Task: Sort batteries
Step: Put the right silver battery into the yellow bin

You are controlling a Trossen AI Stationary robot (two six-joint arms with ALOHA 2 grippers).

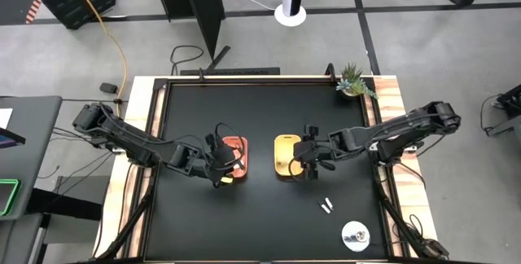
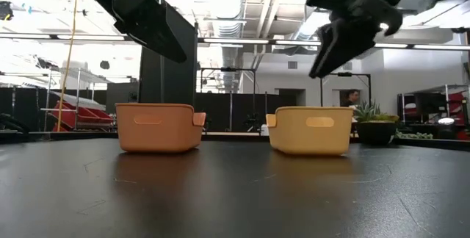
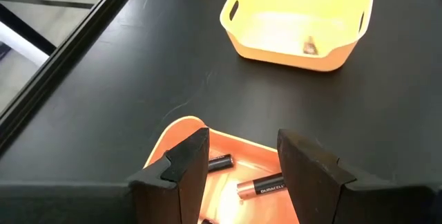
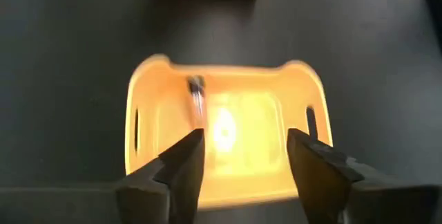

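Observation:
My left gripper [image 3: 242,144] [image 1: 221,165] hovers open and empty above the small orange tray [image 3: 181,133] [image 1: 236,156]. In that tray lie dark, copper-ended batteries [image 3: 261,187], flat on its floor. My right gripper [image 4: 245,141] [image 1: 308,165] hovers open and empty above the small yellow tray [image 4: 148,79] [image 1: 283,156], which holds one small battery [image 4: 197,98] lying on its floor. Two tiny whitish batteries [image 1: 327,206] lie side by side on the black table, toward the near edge from the yellow tray. In the low view both grippers stand well above the tray rims.
A round silvery-white disc [image 1: 356,234] lies near the table's near right corner. A small potted plant [image 1: 354,81] stands at the far right corner. The two trays sit side by side mid-table on the black mat [image 1: 203,109], which has a raised wooden frame around it.

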